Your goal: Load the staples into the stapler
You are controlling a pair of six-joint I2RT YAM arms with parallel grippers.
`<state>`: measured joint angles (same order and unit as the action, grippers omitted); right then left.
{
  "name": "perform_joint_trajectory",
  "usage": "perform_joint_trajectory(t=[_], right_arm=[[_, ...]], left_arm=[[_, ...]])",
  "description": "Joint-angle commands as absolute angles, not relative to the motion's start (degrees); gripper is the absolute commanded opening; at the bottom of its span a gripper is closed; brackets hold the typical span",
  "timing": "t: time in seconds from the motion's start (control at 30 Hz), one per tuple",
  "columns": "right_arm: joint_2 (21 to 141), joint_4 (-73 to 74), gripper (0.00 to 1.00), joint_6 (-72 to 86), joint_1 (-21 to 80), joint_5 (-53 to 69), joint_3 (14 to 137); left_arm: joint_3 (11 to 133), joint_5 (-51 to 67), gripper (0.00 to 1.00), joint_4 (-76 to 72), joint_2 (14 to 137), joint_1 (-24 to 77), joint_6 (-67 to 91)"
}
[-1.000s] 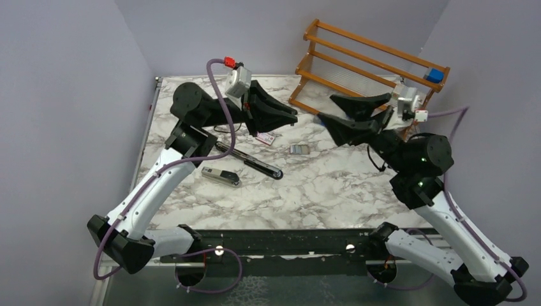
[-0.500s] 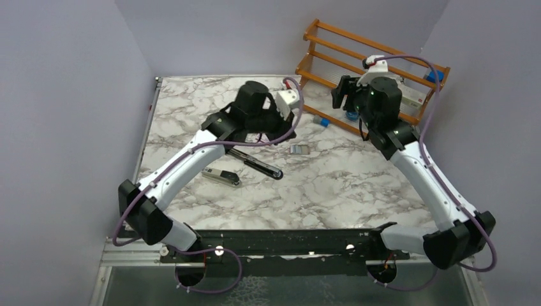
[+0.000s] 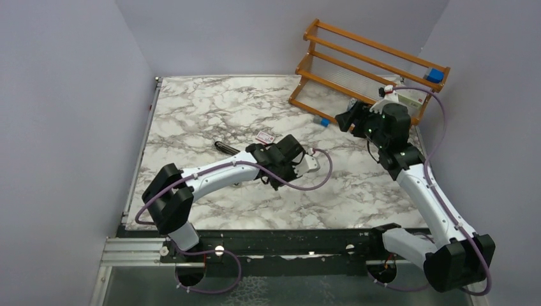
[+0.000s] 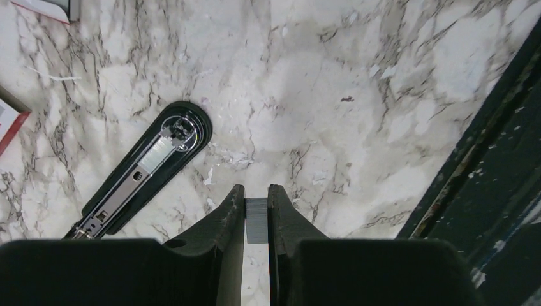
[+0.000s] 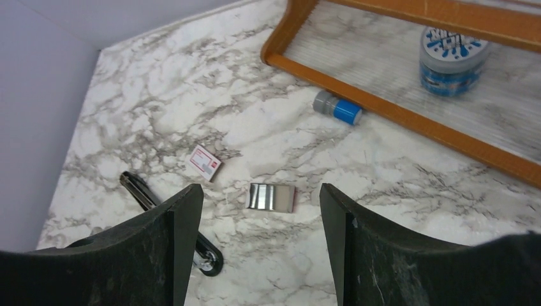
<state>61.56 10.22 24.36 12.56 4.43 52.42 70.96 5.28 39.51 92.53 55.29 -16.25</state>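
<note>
Two end effectors: left end effector [image 4: 256,194] pressed almost together, pinching a thin grey staple strip [image 4: 256,220] edge-on; right end effector [image 5: 261,191] spread wide with nothing in it, hanging at the far right by the wooden rack [image 3: 357,60]
Stapler: the stapler [image 4: 150,167] lies opened flat on the table [image 3: 191,105], silver channel facing up, left of the held strip and apart from it
Staple box: the staple box [image 5: 205,162] sits on the table just far of the stapler, not touching it
Risk 1: the strip is gripped by a narrow face only; any twist on the way over could tilt it or let it slip, and it may break into pieces
Risk 2: the channel is slim, so a strip arriving skewed would likely ride on the rim instead of dropping in
Risk 3: nothing holds the stapler down and the right end effector is well apart from it, so a sideways push from the strip would probably slide the stapler
Left wrist view only: the strip between the fingers and the inside of the channel
Top view only: how both arms stand; the left arm [image 3: 217,173] covers most of the stapler and hides the strip entirely
Right wrist view best: a shiny silver block [image 5: 272,197] beside the box, and a blue-and-white jar [image 5: 453,54] on the rack
Cannot tell: height of the strip above the table
</note>
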Motion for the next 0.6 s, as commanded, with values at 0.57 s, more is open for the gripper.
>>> perform_joint_trajectory(t=[0.57], right_arm=[[62.5, 5.3, 0.70, 26.2, 12.5, 14.4, 52.7]], left_arm=[[62.8, -1.1, 0.09, 34.1, 103.2, 58.6, -28.3]])
